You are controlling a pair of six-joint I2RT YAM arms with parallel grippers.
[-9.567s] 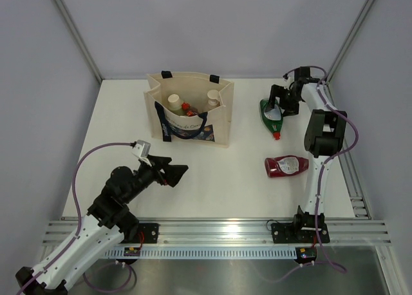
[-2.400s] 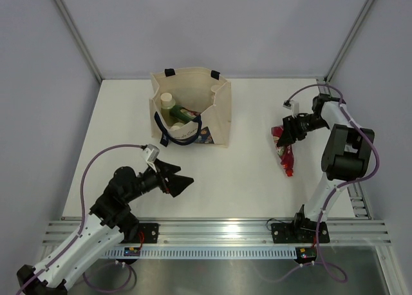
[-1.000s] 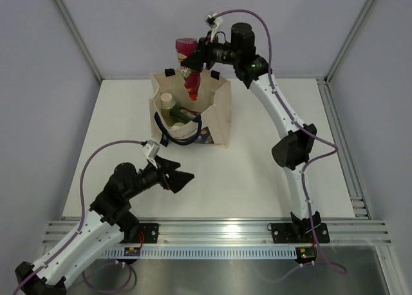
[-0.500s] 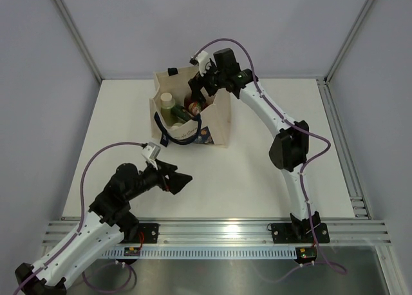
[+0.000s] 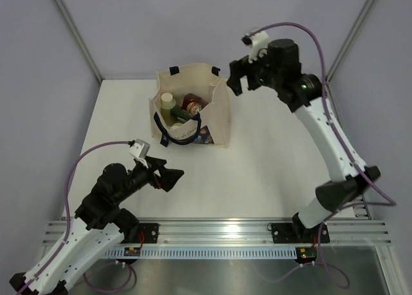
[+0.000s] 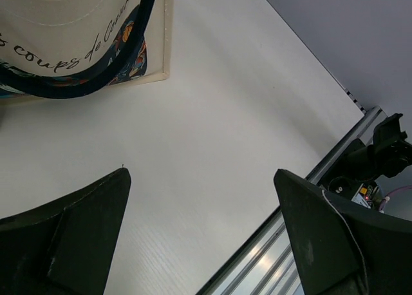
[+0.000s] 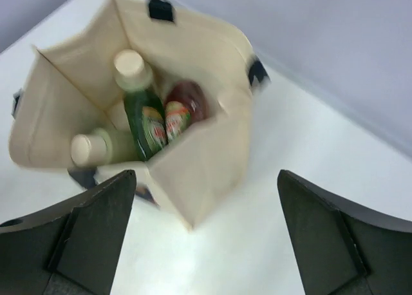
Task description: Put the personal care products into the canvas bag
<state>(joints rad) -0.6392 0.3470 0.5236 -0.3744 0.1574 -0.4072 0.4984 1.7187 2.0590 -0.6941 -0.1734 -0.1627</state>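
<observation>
Top external: you've got white table (image 5: 270,160), grey walls (image 5: 193,24) | canvas bag (image 5: 221,114) holds bottles (image 5: 168,103) | left end effector (image 5: 170,178), right end effector (image 5: 241,82) both spread, empty.

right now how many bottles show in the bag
4: two cream-capped bottles at left, green bottle in the middle, red bottle beside it; others may be hidden.

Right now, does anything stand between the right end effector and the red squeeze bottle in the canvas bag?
Nothing visible does. The right end effector, open, looks straight into the canvas bag's open mouth; the red squeeze bottle lies uncovered beside the dark green bottle.
</observation>
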